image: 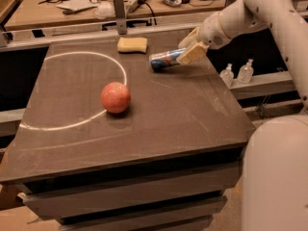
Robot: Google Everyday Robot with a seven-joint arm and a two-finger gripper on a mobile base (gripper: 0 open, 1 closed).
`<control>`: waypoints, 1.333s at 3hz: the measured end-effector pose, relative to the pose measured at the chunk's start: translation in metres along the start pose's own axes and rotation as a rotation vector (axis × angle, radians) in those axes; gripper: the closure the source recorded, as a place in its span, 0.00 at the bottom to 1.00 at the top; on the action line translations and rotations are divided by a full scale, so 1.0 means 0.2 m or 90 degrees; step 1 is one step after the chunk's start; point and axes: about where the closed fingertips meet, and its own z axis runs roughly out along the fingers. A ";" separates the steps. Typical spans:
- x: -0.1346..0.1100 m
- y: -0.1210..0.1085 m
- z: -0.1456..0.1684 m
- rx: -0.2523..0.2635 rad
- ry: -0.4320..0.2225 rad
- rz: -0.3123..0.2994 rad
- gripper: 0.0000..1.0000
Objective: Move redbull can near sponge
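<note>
The redbull can [163,60] is blue and silver and is held on its side just above the dark table [183,109], at the back right. My gripper [190,46] is shut on the can's right end, with one tan padded finger [191,54] in front and the other behind. The pale yellow sponge [132,44] lies flat near the table's back edge, a short way left of and behind the can. The can's left end points left, in front of the sponge, without touching it.
A red-orange apple [115,97] sits left of the table's middle, on a white chalk arc [72,124]. Two small clear bottles [239,73] stand on a ledge right of the table. A cluttered bench [96,4] runs behind. My white base [276,177] fills the lower right.
</note>
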 end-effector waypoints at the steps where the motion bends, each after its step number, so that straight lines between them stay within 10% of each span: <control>1: 0.08 -0.03 -0.05 0.082 0.053 0.031 1.00; 2: 0.13 -0.02 0.03 0.166 0.095 0.068 1.00; 4: 0.11 -0.04 0.16 0.227 0.109 0.089 1.00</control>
